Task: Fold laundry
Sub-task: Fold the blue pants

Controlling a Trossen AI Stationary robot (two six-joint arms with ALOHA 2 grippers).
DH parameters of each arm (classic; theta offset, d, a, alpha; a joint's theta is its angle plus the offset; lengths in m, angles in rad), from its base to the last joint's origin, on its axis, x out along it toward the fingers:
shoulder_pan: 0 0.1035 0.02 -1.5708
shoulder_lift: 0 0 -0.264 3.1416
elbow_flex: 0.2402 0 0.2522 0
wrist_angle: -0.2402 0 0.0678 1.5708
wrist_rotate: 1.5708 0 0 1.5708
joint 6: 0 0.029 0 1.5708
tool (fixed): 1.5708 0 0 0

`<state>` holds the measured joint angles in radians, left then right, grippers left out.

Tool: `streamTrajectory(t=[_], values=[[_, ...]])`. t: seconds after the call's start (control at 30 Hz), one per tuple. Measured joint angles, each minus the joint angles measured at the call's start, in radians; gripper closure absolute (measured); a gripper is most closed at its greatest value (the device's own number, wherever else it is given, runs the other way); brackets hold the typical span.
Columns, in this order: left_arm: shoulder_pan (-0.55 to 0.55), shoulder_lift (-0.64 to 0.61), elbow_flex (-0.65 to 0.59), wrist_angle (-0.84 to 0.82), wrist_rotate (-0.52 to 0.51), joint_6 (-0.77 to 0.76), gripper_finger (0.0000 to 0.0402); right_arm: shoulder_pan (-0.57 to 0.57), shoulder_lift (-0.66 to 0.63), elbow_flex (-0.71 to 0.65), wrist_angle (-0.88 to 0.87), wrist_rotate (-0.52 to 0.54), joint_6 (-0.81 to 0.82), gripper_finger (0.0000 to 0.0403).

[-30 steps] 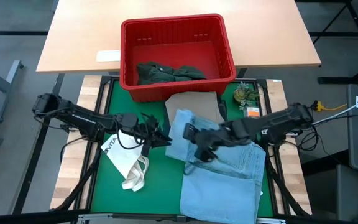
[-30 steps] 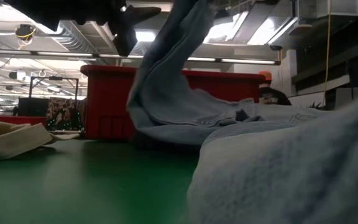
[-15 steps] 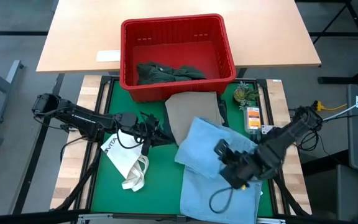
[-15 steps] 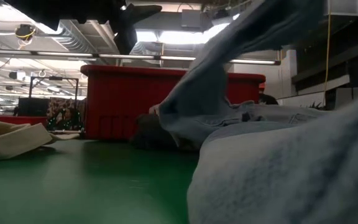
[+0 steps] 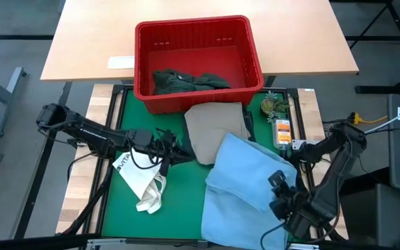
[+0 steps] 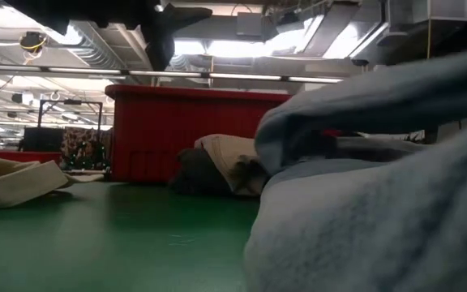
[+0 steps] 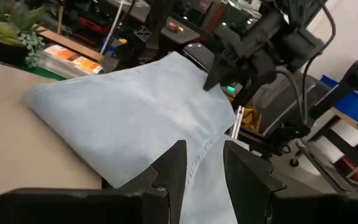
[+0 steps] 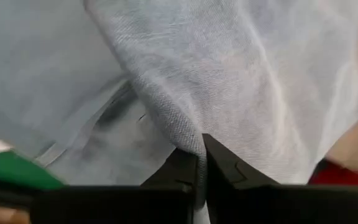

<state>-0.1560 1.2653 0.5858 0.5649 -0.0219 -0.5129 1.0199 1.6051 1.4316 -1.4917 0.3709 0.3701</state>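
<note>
— Where's the laundry?

— I see the light blue piece (image 5: 245, 184) doubled over on the green mat (image 5: 182, 201), filling its near right part down to the near edge. The beige piece (image 5: 214, 128) lies just behind it toward the far edge, touching it, and a dark green-grey piece (image 5: 186, 81) sits in the red basket (image 5: 148, 42) at the mat's far edge.

— And my grippers?

— The right gripper (image 8: 202, 163) is at the near right corner, fingers together, pinching a fold of the light blue piece. The left gripper (image 5: 179, 156) hangs mid-mat, beside the beige piece's left edge, fingers (image 7: 173, 165) apart, holding nothing.

— Anything else on there?

— A white tote bag (image 5: 142, 182) near the left edge, and a small plant (image 5: 275, 105) at the far right corner.
</note>
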Motion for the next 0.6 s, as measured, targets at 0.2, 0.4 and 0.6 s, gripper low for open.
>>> streamTrajectory(t=[0.2,0.4,0.6], values=[[-0.057,0.030,0.000,0.024,-0.085,0.001,0.0301,0.043,0.000,-0.107,-0.002,-0.067,0.070,0.0388],[-0.092,0.104,0.000,0.078,-0.138,0.001,0.0301,0.041,0.000,-0.204,-0.010,-0.176,0.040,0.0387],[-0.101,0.209,0.000,0.204,-0.145,0.002,0.0301,0.040,0.000,-0.246,-0.011,-0.181,-0.034,0.0387]])
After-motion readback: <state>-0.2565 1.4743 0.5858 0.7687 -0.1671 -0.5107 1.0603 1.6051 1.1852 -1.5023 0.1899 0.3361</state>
